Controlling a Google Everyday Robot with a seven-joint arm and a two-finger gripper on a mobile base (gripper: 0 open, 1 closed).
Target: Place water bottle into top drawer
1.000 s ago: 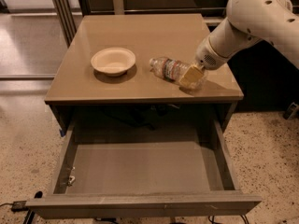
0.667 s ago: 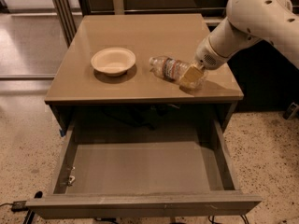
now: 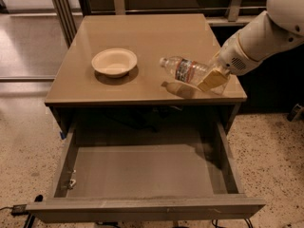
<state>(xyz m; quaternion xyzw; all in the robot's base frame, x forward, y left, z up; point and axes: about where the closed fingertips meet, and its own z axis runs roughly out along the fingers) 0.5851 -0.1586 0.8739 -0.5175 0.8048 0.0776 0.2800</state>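
The water bottle (image 3: 184, 70) is clear with a white cap and a red-and-white label. It hangs nearly level, cap to the left, a little above the right side of the tan tabletop (image 3: 142, 37), with its shadow beneath it. My gripper (image 3: 209, 80) is shut on the bottle's base end, one tan finger (image 3: 213, 79) in front. The white arm reaches in from the upper right. The top drawer (image 3: 142, 172) is pulled open below the tabletop's front edge, and nothing lies on its flat bottom.
A cream-coloured round bowl (image 3: 114, 62) stands on the left part of the tabletop. A small metal fitting (image 3: 71, 182) sits at the drawer's left inner wall. Speckled floor surrounds the cabinet, and a dark shelf unit stands behind it.
The bottle has come up off the tabletop in my gripper, and a shadow now shows under it. The bowl and the drawer have not moved.
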